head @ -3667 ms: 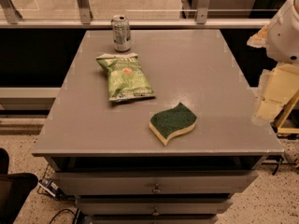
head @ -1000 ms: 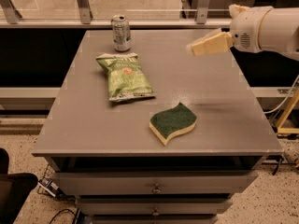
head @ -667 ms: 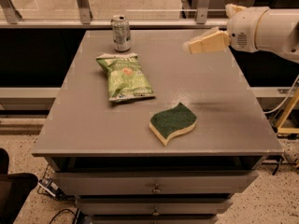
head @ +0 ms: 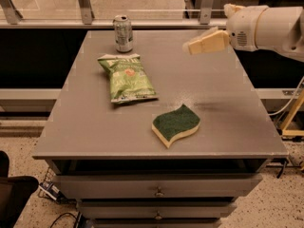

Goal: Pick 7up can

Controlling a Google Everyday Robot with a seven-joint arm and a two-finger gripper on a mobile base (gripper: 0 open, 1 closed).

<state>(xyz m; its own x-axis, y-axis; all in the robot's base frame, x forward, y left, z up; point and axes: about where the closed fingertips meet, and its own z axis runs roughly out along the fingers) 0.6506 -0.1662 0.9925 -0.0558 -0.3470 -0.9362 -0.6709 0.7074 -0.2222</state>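
Silvery can stands far left; the gripper hovers far right, empty, fully open; approach step, must reach left next

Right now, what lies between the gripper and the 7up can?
Only bare table between the gripper, at right rear, and the can, in the camera view.

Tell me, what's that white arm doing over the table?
A robot arm comes in from the right, and its gripper hovers above the far right part of the grey table, pointing left toward the 7up can. The can stands upright at the far edge, well apart from the gripper and not yet picked up. A green chip bag lies just in front of the can, and a green sponge lies nearer the front edge.
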